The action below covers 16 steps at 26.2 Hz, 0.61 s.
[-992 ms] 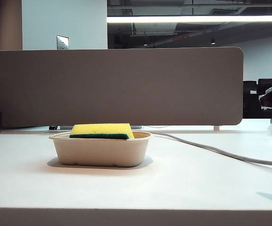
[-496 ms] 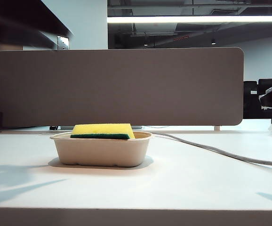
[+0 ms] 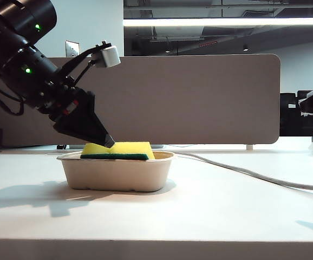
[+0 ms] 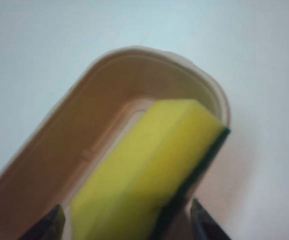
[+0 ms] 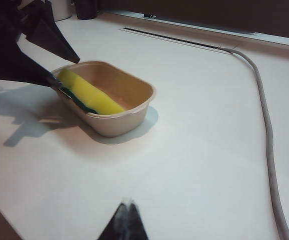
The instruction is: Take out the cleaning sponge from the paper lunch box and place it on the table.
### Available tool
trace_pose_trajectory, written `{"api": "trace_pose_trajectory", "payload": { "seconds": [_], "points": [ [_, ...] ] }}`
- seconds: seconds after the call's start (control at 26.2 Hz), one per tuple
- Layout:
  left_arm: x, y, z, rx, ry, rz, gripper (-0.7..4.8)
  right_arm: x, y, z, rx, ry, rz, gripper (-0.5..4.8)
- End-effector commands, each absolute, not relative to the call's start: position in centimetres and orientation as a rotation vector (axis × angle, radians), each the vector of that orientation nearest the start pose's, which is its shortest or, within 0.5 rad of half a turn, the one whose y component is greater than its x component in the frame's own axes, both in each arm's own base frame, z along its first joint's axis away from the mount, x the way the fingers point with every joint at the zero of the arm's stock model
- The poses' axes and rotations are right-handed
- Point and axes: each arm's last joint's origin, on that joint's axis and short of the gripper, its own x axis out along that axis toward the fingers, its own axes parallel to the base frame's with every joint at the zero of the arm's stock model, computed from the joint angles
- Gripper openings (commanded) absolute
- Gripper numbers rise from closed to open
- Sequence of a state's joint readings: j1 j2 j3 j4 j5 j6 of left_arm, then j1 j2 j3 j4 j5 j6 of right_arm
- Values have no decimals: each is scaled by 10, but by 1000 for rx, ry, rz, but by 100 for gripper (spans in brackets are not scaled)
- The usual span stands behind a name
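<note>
- Cleaning sponge (image 3: 117,150) is being kept inside the paper lunch box (image 3: 117,173), at table (image 3: 210,211) centre, unlifted.
- Left end effector (image 4: 127,222) is being spread astride it, from ten o'clock.
- Right end effector (image 5: 125,220) is being held clenched, apart.

A yellow sponge (image 5: 87,94) leans inside the beige box (image 5: 134,107) on the white surface (image 5: 194,165); the right hand (image 5: 125,222) hangs apart, tips together.

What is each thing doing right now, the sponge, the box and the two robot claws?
cleaning sponge: propped tilted in the box, green side on the rim.
paper lunch box: upright on the table.
left gripper: open, fingers on either side of the sponge's end.
right gripper: shut, away from the box.
</note>
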<state>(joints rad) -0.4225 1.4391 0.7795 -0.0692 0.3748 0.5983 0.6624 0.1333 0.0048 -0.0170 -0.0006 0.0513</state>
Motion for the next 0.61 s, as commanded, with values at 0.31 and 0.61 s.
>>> {"api": "trace_pose_trajectory", "payload": {
  "seconds": [0.31,0.61],
  "points": [
    [265,-130,200,553,450,-925,318,83,65,154,6,143,658,-5],
    [267,-131,190,450,552,-911,231,83,65,154,6,144,658,-5]
  ]
}}
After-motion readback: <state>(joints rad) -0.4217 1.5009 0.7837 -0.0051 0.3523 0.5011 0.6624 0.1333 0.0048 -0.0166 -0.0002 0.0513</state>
